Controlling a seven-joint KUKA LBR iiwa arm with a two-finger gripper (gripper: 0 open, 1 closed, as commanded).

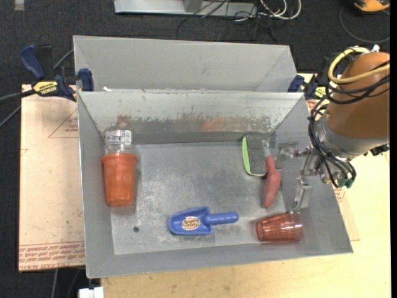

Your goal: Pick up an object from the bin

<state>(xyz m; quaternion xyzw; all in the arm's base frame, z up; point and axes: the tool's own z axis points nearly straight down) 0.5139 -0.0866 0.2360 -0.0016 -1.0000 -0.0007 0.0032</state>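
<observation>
Gripper (301, 198) hangs just over the red translucent plastic cup (279, 229), which lies on its side in the near right corner of the grey metal bin (186, 172). How far the gripper is open cannot be told. A long red piece (271, 182) lies just beside it.

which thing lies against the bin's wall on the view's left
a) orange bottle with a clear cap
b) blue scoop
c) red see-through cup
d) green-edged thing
a: the orange bottle with the clear cap lies along the bin's left wall, while the blue scoop sits near the middle of the front and the other things lie toward the right side.
</observation>
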